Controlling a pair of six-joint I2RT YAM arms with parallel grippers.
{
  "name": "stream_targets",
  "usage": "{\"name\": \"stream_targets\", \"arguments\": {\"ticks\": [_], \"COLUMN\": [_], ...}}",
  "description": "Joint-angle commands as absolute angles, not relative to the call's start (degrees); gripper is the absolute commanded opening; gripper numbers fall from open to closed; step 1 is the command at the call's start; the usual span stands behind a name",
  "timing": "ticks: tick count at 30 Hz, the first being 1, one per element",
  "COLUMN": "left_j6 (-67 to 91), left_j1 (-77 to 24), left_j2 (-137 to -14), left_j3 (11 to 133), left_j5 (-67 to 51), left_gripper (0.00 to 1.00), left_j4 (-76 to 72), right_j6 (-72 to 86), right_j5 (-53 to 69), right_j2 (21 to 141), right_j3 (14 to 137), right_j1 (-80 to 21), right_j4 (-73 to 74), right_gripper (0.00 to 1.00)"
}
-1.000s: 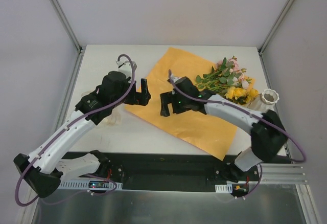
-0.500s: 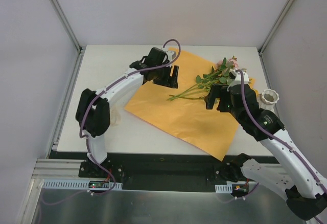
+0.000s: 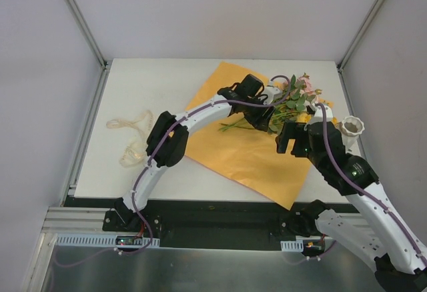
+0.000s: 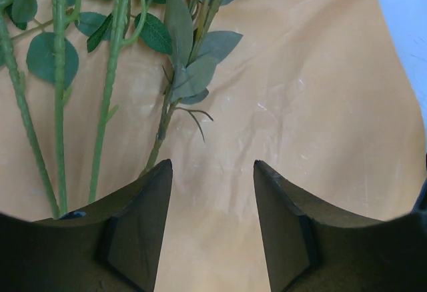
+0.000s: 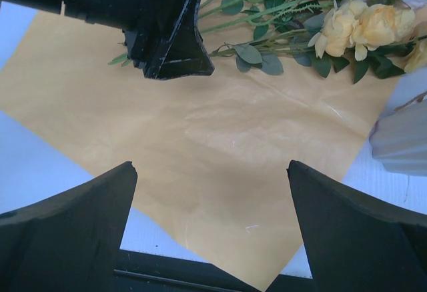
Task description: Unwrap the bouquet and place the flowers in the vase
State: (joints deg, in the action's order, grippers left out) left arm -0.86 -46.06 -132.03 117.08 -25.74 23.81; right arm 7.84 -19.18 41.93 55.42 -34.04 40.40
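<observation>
The paper sheet (image 3: 247, 155) is spread on the table (image 3: 153, 85). The flowers (image 3: 297, 102) are laid on the sheet's far right part. The vase (image 3: 351, 128) is stood just right of the sheet, and the ribbon (image 3: 133, 135) is found well to its left.

No writing, label, brand, number or sign can be read in any of the views. The orange paper (image 3: 247, 159) and the white vase (image 3: 351, 128) show plain, unprinted surfaces. The small circuit boards (image 3: 127, 241) at the near edge of the table are too small to make out any marking.
</observation>
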Motion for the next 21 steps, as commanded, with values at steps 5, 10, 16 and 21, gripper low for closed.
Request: {"name": "stream_targets", "arguments": {"ticks": [5,10,16,21], "left_j6": [-2.37,-2.55,-3.43,-3.52], "left_j1": [-44.65,-44.65,-44.65,-44.82], "left_j2": [-138.60,-140.97,-143.52,-144.14], "left_j3": [124.80,126.03,128.23,127.97], "left_j5": [-28.48,-26.72,-26.89,-27.60], "left_gripper": [0.52,0.54,0.53,0.45], "left_j4": [24.96,24.96,24.96,24.96], "right_j6": [8.26,8.17,8.26,8.35], "right_j5": [-20.12,-20.74,-20.39,-21.09], "right_j2": [34.20,32.78,32.78,32.08], "right_j3": [52.12,51.77,51.94,51.86], "right_j1": [-33.58,-33.66,-33.66,-33.49], "right_j4": [42.18,43.07,43.50,44.12], "right_gripper": [1.00,1.00,1.00,1.00]}}
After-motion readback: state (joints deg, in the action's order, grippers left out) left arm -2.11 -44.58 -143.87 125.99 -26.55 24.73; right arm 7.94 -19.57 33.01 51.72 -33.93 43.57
